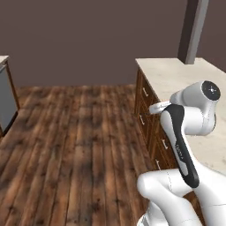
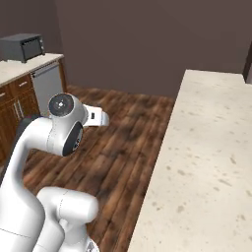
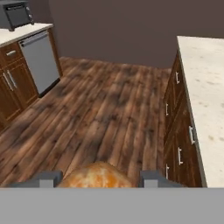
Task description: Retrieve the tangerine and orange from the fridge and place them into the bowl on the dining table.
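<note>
A round, mottled orange fruit (image 3: 98, 176) sits between my gripper's (image 3: 101, 179) two fingertips (image 3: 48, 178), with the jaws shut on it. I cannot tell whether it is the orange or the tangerine. The dining table (image 3: 205, 87), with its cream speckled top and brown drawer fronts, runs along the right of the hand view and lies to the right of the arm (image 2: 211, 147). In the left base view its near end (image 1: 176, 79) stands beside my folded arm (image 1: 185, 132). The bowl and the fridge are out of view.
Dark wooden floor (image 3: 105, 105) spreads ahead between the table and a wall counter on the left. That counter holds a steel dishwasher front (image 3: 41, 59) and a dark toaster oven (image 2: 22, 47). A grey post (image 1: 194, 31) rises from the table's top at its far end.
</note>
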